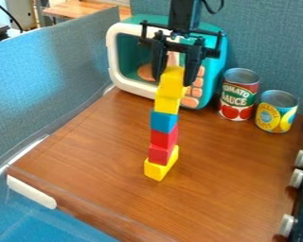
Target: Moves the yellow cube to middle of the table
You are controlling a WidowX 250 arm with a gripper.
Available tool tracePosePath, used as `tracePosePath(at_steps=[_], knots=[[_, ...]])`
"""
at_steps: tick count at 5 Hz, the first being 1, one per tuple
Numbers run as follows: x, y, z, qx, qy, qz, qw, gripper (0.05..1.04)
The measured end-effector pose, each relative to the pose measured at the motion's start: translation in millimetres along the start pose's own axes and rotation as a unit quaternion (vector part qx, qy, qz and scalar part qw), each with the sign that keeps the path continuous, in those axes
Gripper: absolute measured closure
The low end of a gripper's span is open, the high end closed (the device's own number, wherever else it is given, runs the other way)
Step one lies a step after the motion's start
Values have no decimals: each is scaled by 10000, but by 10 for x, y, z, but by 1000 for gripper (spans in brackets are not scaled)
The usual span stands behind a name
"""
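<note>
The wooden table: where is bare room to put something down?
Bare wood lies between the block tower and left blue panel, and between tower and white knobs. Crowded: the back, with toy oven and cans, and the tower's top, at the end effector.

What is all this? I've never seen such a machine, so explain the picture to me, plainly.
There is one picture, from a fixed camera looking down at a slant. The black machine coming in from the top is a robot arm. At its end is a gripping hand, placed around the top of a tower on the wooden table. From the bottom, the tower has a yellow block, two red blocks, a blue block, then yellow pieces. I cannot tell whether the hand grips the topmost one. Behind stands a teal and white toy oven, with two cans to its right.
</note>
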State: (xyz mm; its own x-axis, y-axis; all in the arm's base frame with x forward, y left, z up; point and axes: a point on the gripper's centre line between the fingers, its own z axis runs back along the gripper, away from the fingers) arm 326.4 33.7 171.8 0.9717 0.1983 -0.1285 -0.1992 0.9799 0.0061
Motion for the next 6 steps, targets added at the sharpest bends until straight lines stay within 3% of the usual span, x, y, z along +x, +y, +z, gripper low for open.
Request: tracePosePath(at_steps=[1,3,4,5,6], knots=[[-79,-143,142,42,-187,-350,9992,516],[-127,-507,146,64,-336,-1153,9927,516],[-140,-665,-262,105,161,-1741,9845,516],[-200,-724,-518,-115,256,-1879,9818,516],[-204,-721,-750,-67,267,-1913,9811,516]])
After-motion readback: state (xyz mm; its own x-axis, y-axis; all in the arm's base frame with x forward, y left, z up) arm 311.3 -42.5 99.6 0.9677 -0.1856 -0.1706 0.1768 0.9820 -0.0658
